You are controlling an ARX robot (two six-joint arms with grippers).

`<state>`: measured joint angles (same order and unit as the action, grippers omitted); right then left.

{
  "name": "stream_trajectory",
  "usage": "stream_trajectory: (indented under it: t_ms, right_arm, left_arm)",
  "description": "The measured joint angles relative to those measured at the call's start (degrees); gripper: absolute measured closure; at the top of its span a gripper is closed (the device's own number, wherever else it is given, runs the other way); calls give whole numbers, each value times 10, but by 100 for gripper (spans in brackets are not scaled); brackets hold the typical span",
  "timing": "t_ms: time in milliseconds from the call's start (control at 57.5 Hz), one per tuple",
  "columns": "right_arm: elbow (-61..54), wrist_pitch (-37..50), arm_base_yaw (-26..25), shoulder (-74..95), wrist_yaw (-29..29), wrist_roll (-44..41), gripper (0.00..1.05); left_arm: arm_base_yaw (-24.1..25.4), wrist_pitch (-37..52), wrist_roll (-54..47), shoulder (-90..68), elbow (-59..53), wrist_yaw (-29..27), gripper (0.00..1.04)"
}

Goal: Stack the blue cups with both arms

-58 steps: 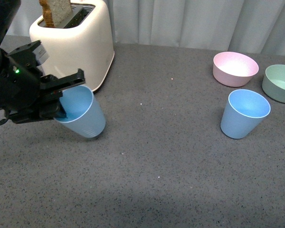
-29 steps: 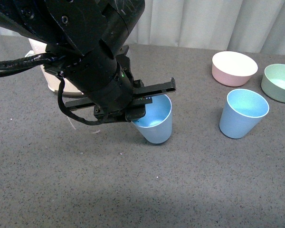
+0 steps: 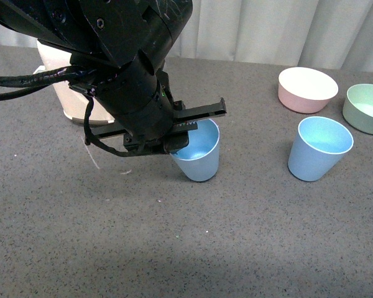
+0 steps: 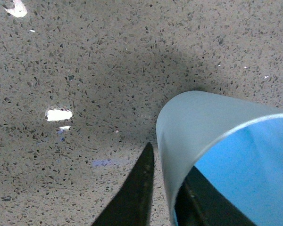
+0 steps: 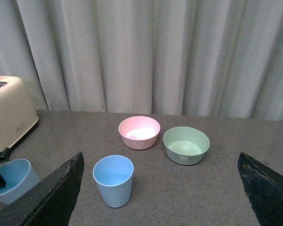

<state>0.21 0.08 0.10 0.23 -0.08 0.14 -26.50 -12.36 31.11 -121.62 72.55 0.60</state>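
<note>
Centre of the front view, and the big black left arm has swung in from the upper left, its left fingers clamped on the rim of a light blue tapered plastic cup. One flat finger runs across the outside of the rim, the other sits inside the mouth. The left wrist view confirms it: the cup wall is pinched between a dark finger outside and another inside. The cup leans a little, mouth up, over a dark shadow on the speckled grey tabletop. Whether its base touches down, I cannot tell.

Over at the right of the front view, the second light blue plastic cup stands upright on the tabletop, well apart from the held one. Behind it sits a round pink bowl, and at the right edge a pale green bowl, the two just beside each other. A cream toaster peeks out behind the arm at the upper left, with a pale pleated curtain along the back.

In the right wrist view, the right fingers are spread wide at the lower corners with nothing between them, high above the standing cup and both bowls, with the held cup at the lower left
</note>
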Motion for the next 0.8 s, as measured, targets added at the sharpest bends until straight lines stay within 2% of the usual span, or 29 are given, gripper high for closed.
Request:
stream_trajectory:
  t_ms: [122, 330, 470, 504, 539, 574, 609, 643, 696, 800]
  right_arm:
    - [0, 0, 0, 0, 0, 0, 10]
    - [0, 0, 0, 0, 0, 0, 10]
    - [0, 0, 0, 0, 0, 0, 10]
    - [0, 0, 0, 0, 0, 0, 10]
    - [0, 0, 0, 0, 0, 0, 10]
    - [0, 0, 0, 0, 0, 0, 10]
    - [0, 0, 0, 0, 0, 0, 10]
    - [0, 0, 0, 0, 0, 0, 10]
    - [0, 0, 0, 0, 0, 0, 10]
    - [0, 0, 0, 0, 2, 0, 10]
  left_arm:
    - [0, 0, 9, 0, 2, -2, 74]
    - [4, 29, 39, 46, -13, -29, 29]
    - [5, 33, 40, 60, -13, -32, 7]
    - [5, 33, 40, 60, -13, -32, 5]
    - [5, 33, 40, 60, -14, -32, 6]
    - [3, 89, 14, 56, -35, -69, 10]
    - [3, 186, -25, 56, -73, -126, 15]
    - [8, 350, -102, 59, -150, -200, 24]
    - [16, 475, -152, 66, -217, -220, 31]
    - [44, 733, -240, 101, -338, -212, 47]
